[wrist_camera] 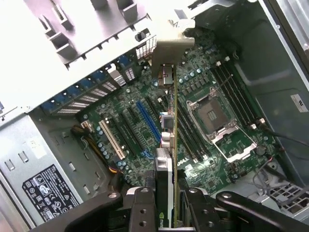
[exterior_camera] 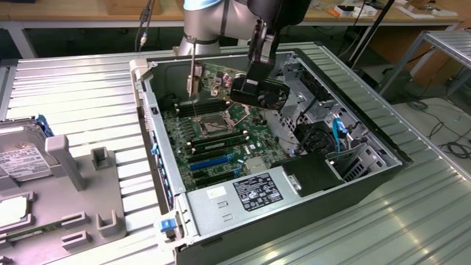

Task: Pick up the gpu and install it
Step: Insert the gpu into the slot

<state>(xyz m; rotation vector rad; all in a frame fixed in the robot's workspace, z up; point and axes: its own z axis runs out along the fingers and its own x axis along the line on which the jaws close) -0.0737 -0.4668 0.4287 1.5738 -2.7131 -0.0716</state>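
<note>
Holding the gpu (exterior_camera: 261,93) edge-on above the motherboard (wrist_camera: 212,116) in the PC case (exterior_camera: 149,118), gripper (wrist_camera: 166,205) clamped on it. Risk: card tilts or misses the PCIe slots (wrist_camera: 147,123), bracket snags rear frame, contacts jam

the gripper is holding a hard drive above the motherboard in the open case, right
One thing is wrong: the gripper holds the gpu, above the motherboard in the open case, as the exterior view shows.
</note>
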